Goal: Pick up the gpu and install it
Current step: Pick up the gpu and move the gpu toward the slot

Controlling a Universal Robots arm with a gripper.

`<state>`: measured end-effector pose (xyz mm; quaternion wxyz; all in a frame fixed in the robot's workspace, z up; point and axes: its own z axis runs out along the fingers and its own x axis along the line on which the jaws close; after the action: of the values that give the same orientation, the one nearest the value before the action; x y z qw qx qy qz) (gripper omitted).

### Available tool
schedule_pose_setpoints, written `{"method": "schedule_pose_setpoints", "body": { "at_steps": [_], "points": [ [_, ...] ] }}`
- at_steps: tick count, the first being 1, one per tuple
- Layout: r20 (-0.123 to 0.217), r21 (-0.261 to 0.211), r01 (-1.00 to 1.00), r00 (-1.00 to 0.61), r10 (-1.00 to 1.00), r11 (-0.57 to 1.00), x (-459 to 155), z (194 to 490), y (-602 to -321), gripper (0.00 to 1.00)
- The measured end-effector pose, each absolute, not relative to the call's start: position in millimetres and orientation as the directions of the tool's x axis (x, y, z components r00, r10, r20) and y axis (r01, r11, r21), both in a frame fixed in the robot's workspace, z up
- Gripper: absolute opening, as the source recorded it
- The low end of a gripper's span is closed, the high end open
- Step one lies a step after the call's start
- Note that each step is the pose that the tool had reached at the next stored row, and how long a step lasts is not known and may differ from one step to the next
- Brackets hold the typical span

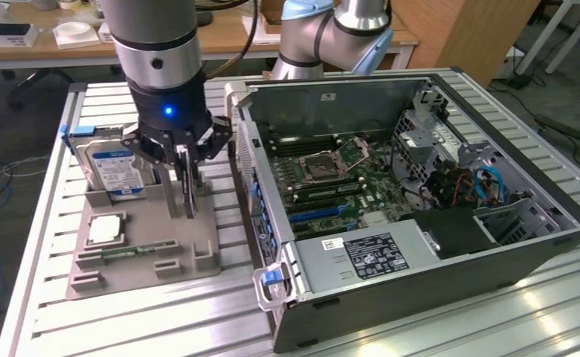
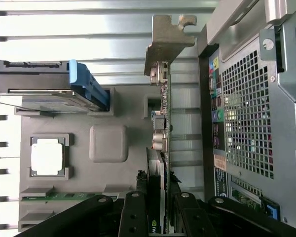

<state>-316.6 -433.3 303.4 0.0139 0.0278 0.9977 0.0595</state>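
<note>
The gpu (image 2: 164,113) stands on edge in the grey tray (image 1: 141,277), on the tray's side nearest the case (image 1: 419,260), and it's a tight spot: the wrist view shows just a narrow strip of table between the card and the case's perforated rear panel. The card's metal bracket (image 2: 165,44) pokes out past the tray's rim over the slatted table (image 1: 102,320). On the card's other face there's a tall grey post, then the hard drive (image 1: 117,169) upright in its slot, well apart. Nearer the exterior camera, the CPU (image 1: 105,229) lies flat and the RAM stick (image 1: 131,251) stands on its long edge. The exterior view gives what the wrist camera can't: the case lies open side up at that view's right, with the motherboard (image 1: 340,178) exposed and clear air above it. The wrist view gives the close detail, with the card seen edge-on and its ports lined up behind the bracket. The gripper (image 2: 157,197) reaches straight down, partly closed, and its black fingers (image 2: 134,217) pinch the gpu from both faces, at the end away from the bracket. Whether the card has left its slot, I can't tell.
</note>
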Motion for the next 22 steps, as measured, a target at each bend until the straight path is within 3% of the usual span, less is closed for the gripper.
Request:
{"method": "schedule_pose_setpoints", "body": {
  "at_steps": [12,22],
  "points": [
    [-0.028,0.129,0.035,-0.999,0.039,0.991,-318,314,-433,0.27],
    [-0.030,0.132,0.033,-0.999,0.037,0.991,-319,341,-433,0.27]
  ]
}}
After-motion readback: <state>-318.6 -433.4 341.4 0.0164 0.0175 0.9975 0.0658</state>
